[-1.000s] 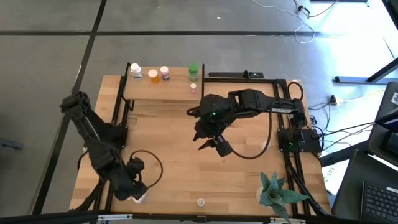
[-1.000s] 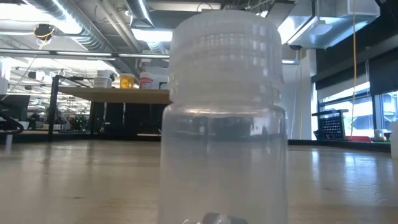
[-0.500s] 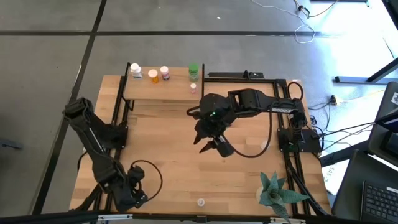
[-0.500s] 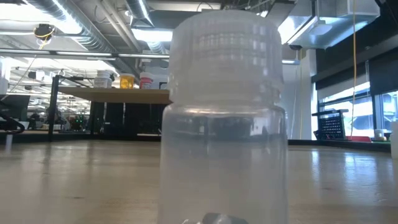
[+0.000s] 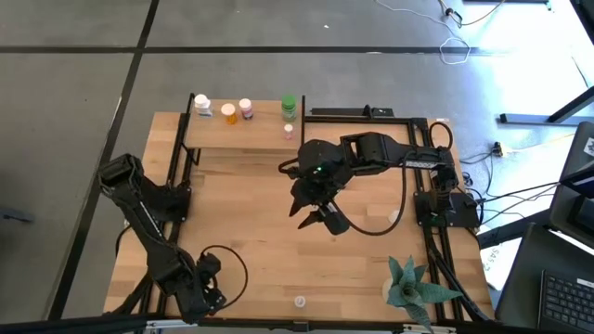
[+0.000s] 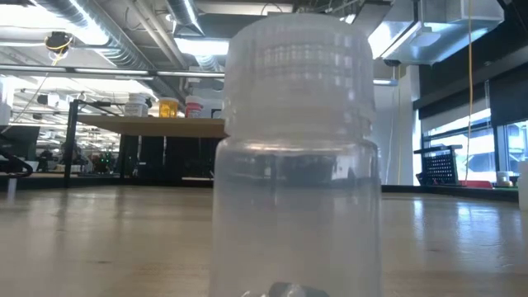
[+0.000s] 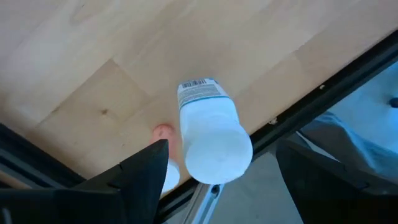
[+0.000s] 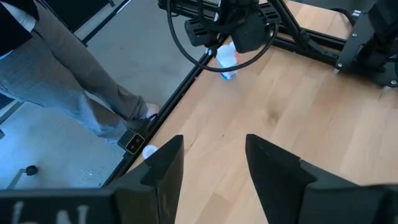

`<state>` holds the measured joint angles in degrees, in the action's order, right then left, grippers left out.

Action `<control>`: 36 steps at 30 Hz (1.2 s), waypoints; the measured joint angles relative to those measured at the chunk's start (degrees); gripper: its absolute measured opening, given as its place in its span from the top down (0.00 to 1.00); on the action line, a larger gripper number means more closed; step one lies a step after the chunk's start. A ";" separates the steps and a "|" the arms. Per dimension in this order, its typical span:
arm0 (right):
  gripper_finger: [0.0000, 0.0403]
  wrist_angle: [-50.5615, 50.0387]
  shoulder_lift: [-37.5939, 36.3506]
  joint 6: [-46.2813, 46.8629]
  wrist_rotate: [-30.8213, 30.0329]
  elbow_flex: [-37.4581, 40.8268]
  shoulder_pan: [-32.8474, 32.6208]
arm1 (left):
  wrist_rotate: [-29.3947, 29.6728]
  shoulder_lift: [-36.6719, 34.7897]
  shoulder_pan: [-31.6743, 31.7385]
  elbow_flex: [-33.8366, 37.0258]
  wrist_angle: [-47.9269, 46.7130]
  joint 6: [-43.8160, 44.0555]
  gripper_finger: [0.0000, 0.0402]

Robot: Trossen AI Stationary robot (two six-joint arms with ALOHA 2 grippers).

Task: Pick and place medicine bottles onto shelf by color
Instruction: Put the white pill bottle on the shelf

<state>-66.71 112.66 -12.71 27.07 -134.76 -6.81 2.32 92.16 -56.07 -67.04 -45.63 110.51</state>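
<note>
Left gripper (image 7: 217,180) spread around a white plastic pill bottle (image 7: 211,134) at the table's near-left corner; grasp pending.
Next: clench, carry to the light-wood shelf (image 5: 246,133). Right gripper (image 5: 320,215) waits released mid-table.

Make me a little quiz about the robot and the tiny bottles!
1. True or false: the green bottle stands on the shelf.
2. What sits between the open fingers of the left gripper at the table's near left edge?
A. a white bottle
B. a spiky plant
C. an orange bottle
3. What is the right gripper, over the middle of the table, holding?

Key: 1 true. 2 A. 3 nothing; its fingers are open and empty.
</note>
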 joint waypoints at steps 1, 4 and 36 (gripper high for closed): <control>0.56 0.02 0.00 0.00 0.00 0.00 0.00 | 0.00 0.22 0.01 0.00 0.04 0.00 0.28; 0.56 0.02 0.00 -0.09 0.00 0.00 0.00 | -0.01 1.22 0.02 0.00 0.03 0.04 0.28; 0.56 0.06 0.04 -1.27 -0.02 0.00 0.00 | -0.32 3.36 -0.11 0.02 1.52 -1.14 0.30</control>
<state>-66.65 112.71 -13.98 27.05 -134.76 -6.81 2.00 95.53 -56.18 -67.02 -44.11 109.37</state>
